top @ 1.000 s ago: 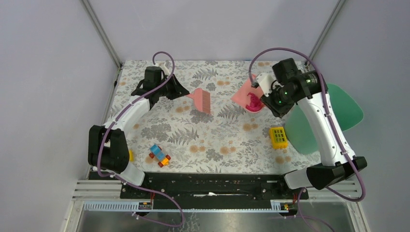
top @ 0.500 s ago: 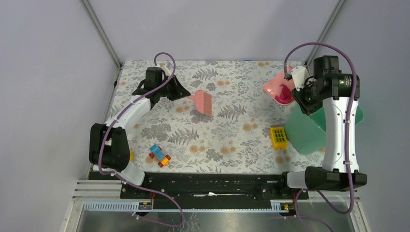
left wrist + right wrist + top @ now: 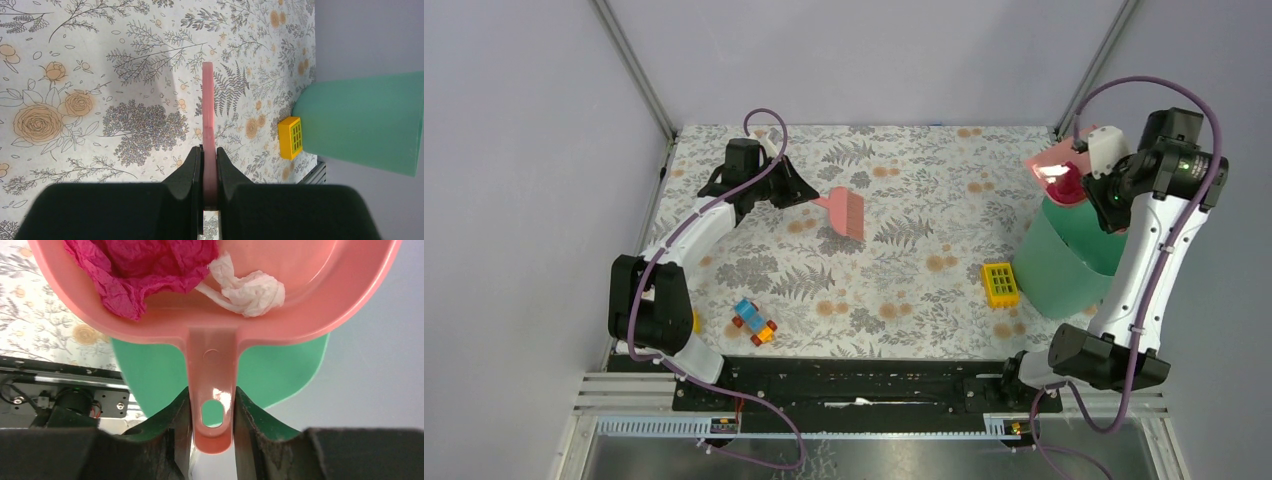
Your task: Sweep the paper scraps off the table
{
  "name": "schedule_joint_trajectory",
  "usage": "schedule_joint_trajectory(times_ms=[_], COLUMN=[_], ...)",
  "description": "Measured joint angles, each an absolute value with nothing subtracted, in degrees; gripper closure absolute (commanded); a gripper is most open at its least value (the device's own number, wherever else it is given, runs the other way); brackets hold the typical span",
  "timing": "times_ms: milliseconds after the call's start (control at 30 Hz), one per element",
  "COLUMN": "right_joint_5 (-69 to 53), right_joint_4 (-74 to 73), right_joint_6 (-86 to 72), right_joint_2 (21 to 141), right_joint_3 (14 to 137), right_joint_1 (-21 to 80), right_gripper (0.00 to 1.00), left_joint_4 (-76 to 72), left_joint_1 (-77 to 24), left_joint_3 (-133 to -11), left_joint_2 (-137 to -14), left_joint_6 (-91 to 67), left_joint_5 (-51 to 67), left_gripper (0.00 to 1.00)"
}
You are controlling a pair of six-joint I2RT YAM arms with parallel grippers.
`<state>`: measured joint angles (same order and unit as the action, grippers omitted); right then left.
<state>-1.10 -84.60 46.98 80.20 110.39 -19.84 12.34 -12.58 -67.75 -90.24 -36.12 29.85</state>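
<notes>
My right gripper [image 3: 212, 412] is shut on the handle of the pink dustpan [image 3: 320, 300], which I hold in the air above the green bin [image 3: 1064, 262] at the table's right edge; the dustpan also shows in the top view [image 3: 1061, 166]. In the pan lie paper scraps: a crumpled magenta piece [image 3: 145, 265] and a white wad [image 3: 252, 290]. My left gripper [image 3: 209, 170] is shut on the pink brush [image 3: 208, 120], held edge-on over the floral table [image 3: 904, 280] at the far left centre; it shows in the top view too [image 3: 846, 211]. I see no loose scraps on the cloth.
A yellow grid-topped block [image 3: 999, 284] stands beside the bin's left side. A small toy made of colourful bricks [image 3: 754, 322] lies near the front left. A tiny yellow piece [image 3: 695, 321] sits by the left arm's base.
My right arm has swung the dustpan from right of the table's centre further to the right, up over the green bin. The left arm and brush have stayed put.
</notes>
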Motion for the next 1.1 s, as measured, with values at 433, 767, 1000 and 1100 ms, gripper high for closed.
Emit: schedule_joint_trajectory(times_ms=[433, 767, 1000, 1100], right_joint_5=[1.2, 10.0, 17.2, 18.5], right_joint_4=[-84.6, -83.0, -70.7, -66.3], right_joint_6=[62.5, 77.1, 87.2, 90.9], right_joint_2=[81.3, 82.3, 82.1, 81.4], right_joint_3=[111.4, 110.2, 103.3, 100.4], right_joint_1=[-38.0, -39.7, -39.7, -39.7], right_gripper=[1.00, 1.00, 1.00, 1.00], left_joint_4=[12.3, 12.3, 12.4, 12.4], left_joint_1=[-12.6, -12.6, -12.6, -12.6], left_joint_3=[-67.7, -67.7, -67.7, -67.7], left_joint_2=[-90.2, -90.2, -90.2, -90.2], left_joint_6=[-36.1, -36.4, -36.5, -36.5], left_joint_5=[30.3, 30.6, 30.9, 30.9], left_gripper=[1.00, 1.00, 1.00, 1.00])
